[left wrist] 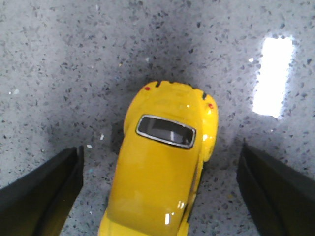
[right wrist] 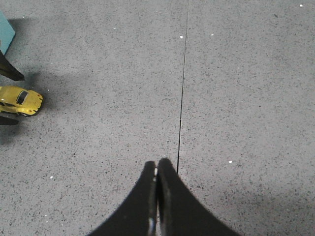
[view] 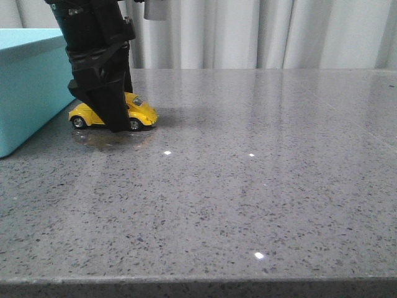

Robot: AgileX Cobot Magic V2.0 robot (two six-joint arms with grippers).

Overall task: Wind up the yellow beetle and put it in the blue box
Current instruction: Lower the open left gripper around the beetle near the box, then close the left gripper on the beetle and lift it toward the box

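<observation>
The yellow beetle (view: pixel 139 112) stands on its wheels on the grey table, close to the blue box (view: pixel 28 87) at the far left. My left gripper (view: pixel 116 124) is lowered over the car with its tips at the table. In the left wrist view the beetle (left wrist: pixel 162 167) lies between the two black fingers (left wrist: pixel 44 191), with a clear gap on each side, so the gripper (left wrist: pixel 160 189) is open. My right gripper (right wrist: pixel 157 167) is shut and empty above bare table. The beetle (right wrist: pixel 19 100) also shows small in the right wrist view.
The grey speckled table (view: pixel 248 186) has a thin seam (right wrist: pixel 182 98) running across it. White curtains (view: pixel 279 34) hang behind the table. A corner of the blue box (right wrist: pixel 6 30) shows in the right wrist view.
</observation>
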